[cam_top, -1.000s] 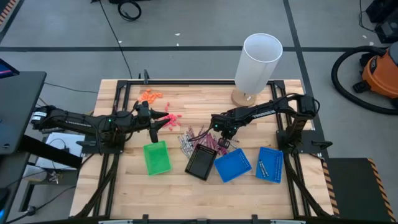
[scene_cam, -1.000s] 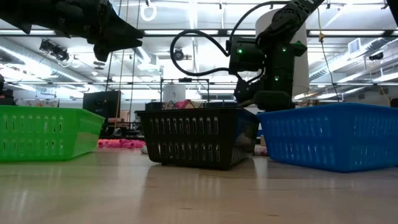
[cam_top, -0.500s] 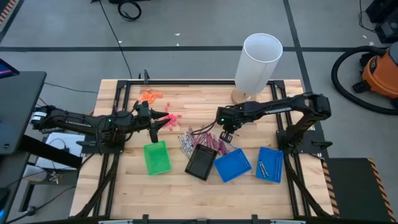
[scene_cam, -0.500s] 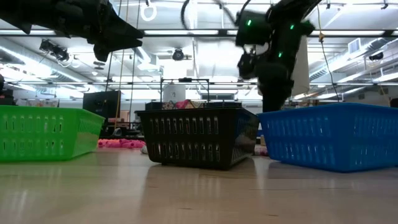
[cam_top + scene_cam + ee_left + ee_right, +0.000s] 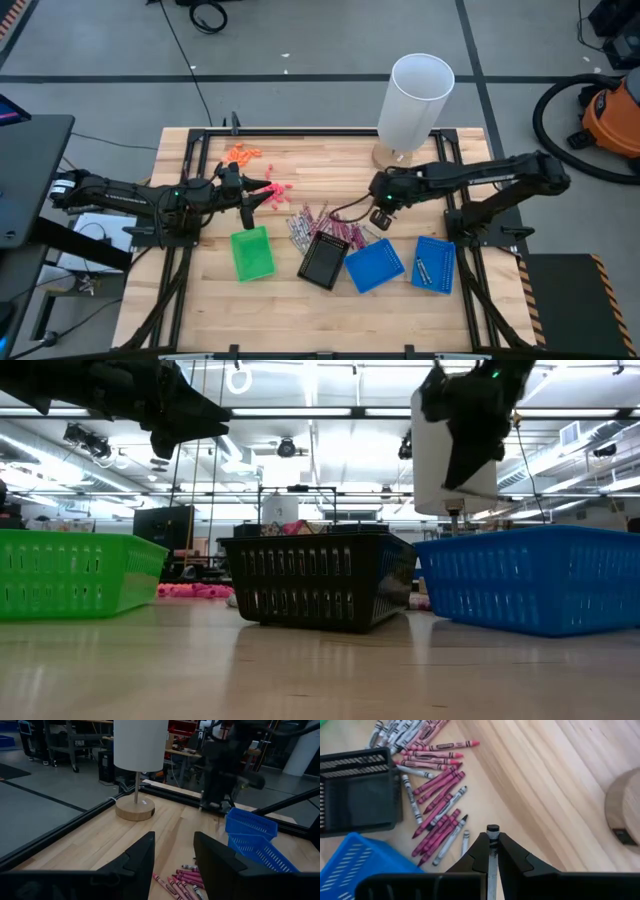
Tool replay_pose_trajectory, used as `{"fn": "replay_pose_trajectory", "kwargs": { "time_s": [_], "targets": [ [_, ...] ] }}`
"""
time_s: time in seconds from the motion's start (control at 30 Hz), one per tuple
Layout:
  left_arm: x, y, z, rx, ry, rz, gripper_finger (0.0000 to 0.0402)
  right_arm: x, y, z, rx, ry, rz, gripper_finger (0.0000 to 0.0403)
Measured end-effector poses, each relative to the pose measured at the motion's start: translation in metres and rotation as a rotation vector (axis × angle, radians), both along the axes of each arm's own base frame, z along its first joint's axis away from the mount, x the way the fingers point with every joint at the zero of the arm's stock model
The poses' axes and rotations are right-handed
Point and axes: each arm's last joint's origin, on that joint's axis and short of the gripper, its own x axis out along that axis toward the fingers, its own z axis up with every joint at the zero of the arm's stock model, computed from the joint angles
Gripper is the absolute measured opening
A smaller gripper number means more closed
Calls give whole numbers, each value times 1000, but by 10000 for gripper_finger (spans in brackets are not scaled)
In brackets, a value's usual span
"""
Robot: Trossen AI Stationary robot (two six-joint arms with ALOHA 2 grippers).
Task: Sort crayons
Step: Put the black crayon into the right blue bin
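Note:
Many pink-magenta and grey crayons (image 5: 325, 222) lie loose on the table, just beyond the black tray (image 5: 323, 260); they also show in the right wrist view (image 5: 437, 795). My right gripper (image 5: 380, 211) hangs above the table to the right of the pile and is shut on one grey crayon (image 5: 492, 851). My left gripper (image 5: 268, 190) is open and empty over the table's left half, above the green tray's far side (image 5: 252, 253). In its wrist view its fingers (image 5: 172, 857) stand apart, with crayons (image 5: 182, 880) ahead of them. My right gripper pinches the grey crayon between its two fingers (image 5: 512, 855). The crayon lies along the fingers, and its dark end (image 5: 492, 828) pokes out past the fingertips. The fingers point down at the table. The crayon is lifted clear of the wood.
Two blue trays (image 5: 374, 265) (image 5: 434, 263) lie to the right of the black one. A white lamp on a round wooden base (image 5: 396, 155) stands at the far right. Orange bits (image 5: 243, 154) and coral-red bits (image 5: 278, 190) lie at the far left.
My right gripper has risen from the crayon pile and gone toward the table's right edge, its arm stretching out to the right. My left arm has kept still.

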Motion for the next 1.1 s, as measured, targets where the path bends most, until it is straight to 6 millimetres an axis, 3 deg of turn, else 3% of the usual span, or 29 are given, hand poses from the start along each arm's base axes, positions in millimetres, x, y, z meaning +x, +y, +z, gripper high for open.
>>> {"fn": "replay_pose_trajectory", "kwargs": {
  "time_s": [0.63, 0.93, 1.1],
  "targets": [
    [0, 0, 0, 0, 0, 0, 149, -53, 51, 18, -24, -4, -158, 29],
    [0, 0, 0, 0, -1, 0, 149, -71, 69, -7, 29, 27, -229, 29],
    [0, 0, 0, 0, -5, 0, 149, -85, 77, -12, 83, 8, -257, 29]
  ]
}}
